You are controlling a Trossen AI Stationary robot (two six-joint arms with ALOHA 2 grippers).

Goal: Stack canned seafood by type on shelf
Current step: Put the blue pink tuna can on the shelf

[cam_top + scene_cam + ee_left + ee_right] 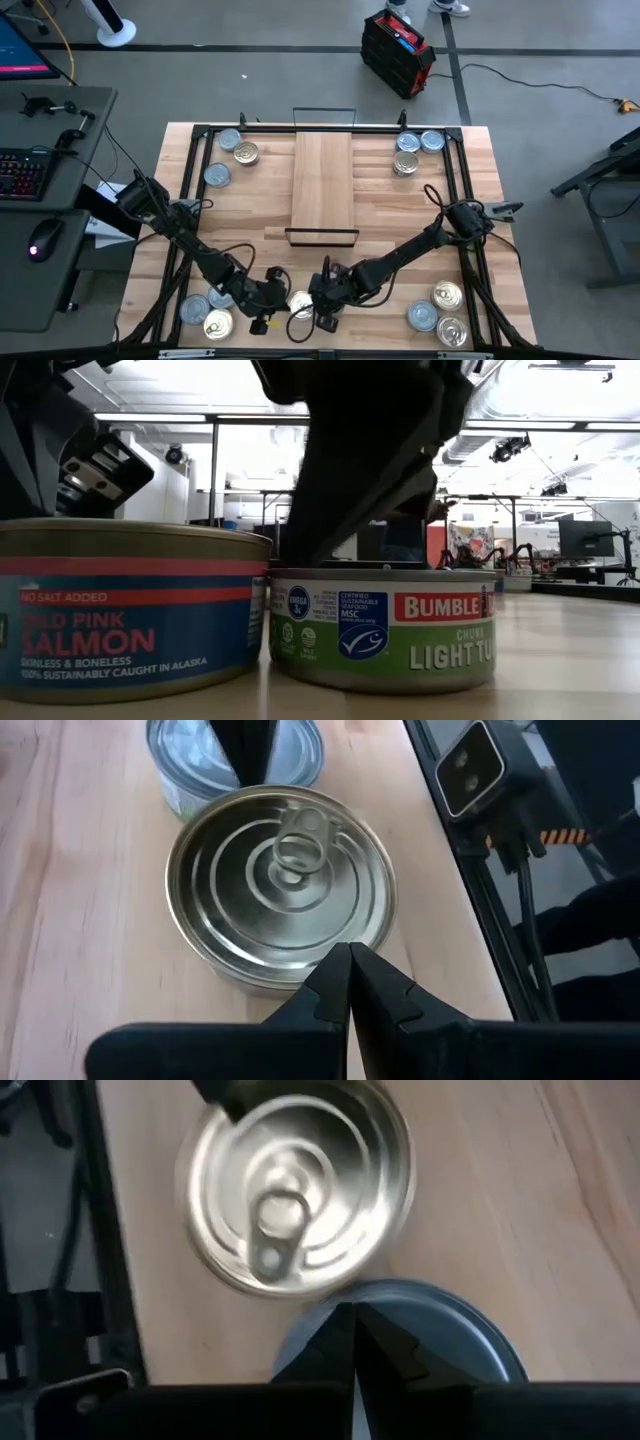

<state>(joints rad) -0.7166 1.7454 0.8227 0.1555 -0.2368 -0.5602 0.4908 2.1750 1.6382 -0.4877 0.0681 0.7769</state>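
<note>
Both grippers are fully closed and hold nothing. The left gripper [348,965] is at the rim of a ring-pull tin [281,880]; the right gripper [352,1325] is above a blue-grey tin [440,1325]. The shelf [322,185] is well apart. I judge picking has not started; the next move needs open jaws.

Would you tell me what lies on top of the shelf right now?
Nothing: the shelf shows bare wood from end to end. The tins all sit on the table around it. Its underside is hidden.
</note>
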